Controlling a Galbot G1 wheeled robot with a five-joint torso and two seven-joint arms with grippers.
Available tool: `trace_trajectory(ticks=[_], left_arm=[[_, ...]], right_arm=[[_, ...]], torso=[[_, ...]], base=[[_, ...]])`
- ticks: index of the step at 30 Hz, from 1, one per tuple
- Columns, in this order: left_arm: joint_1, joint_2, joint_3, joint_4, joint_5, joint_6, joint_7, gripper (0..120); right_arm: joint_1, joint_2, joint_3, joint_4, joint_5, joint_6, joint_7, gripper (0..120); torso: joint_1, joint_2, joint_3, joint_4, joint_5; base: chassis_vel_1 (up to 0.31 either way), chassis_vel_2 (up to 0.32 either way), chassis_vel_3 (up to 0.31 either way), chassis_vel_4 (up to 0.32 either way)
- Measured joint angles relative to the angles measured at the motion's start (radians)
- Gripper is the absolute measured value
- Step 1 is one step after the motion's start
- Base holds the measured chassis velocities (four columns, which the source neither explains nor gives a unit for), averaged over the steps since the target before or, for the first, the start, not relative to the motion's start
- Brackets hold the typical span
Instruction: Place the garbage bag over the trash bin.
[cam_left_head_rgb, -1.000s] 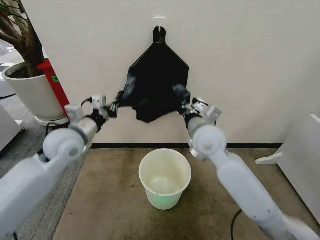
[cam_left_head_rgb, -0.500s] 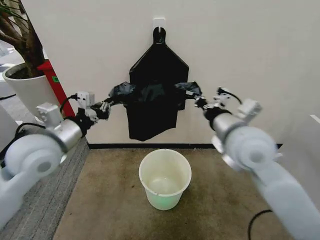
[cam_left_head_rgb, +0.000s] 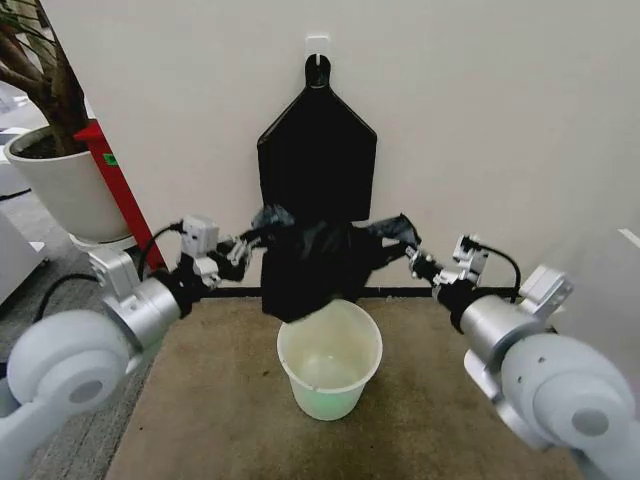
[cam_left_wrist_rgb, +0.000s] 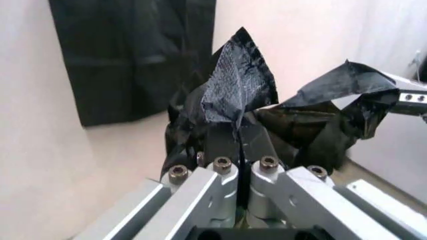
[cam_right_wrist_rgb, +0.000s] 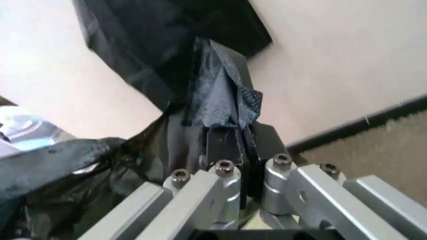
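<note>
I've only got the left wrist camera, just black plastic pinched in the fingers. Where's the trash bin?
Observer: The trash bin stands on the carpet, just below the garbage bag; the bag's lowest fold appears to reach its far rim.
Operator: Is the other arm gripping too?
Observer: Yes. The right gripper is shut on the opposite edge, across from the left gripper.
Operator: What's the dark sheet behind?
Observer: A flat black bundle, hung from a wall hook.
</note>
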Motion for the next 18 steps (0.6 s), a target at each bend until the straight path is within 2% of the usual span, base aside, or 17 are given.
trace_trajectory(ticks=[5, 9, 13, 18], left_arm=[[0.007, -0.013, 0.039, 0.037, 0.019, -0.003, 0.017, 0], [-0.029, -0.02, 0.091, 0.107, 0.045, -0.03, 0.053, 0], [-0.094, -0.017, 0.136, 0.133, 0.038, -0.036, 0.069, 0], [-0.207, -0.019, 0.237, 0.17, 0.042, -0.037, 0.078, 0]], right_arm=[[-0.076, 0.04, -0.002, -0.003, -0.062, -0.004, -0.018, 0], [-0.113, 0.057, 0.003, -0.005, -0.122, -0.003, -0.032, 0], [-0.115, 0.052, 0.042, -0.006, -0.126, -0.002, -0.033, 0], [-0.142, 0.017, 0.128, -0.007, -0.078, -0.008, -0.032, 0]], torso=[[0.0, 0.0, 0.0, -0.0001, 0.0], [0.0, 0.0, 0.0, -0.0003, -0.0002], [0.0, 0.0, 0.0, 0.0, -0.0001], [0.0, 0.0, 0.0, -0.0003, 0.0001]], base=[[0.0, 0.0, 0.0, 0.0], [0.0, 0.0, 0.0, 0.0], [0.0, 0.0, 0.0, 0.0], [0.0, 0.0, 0.0, 0.0]])
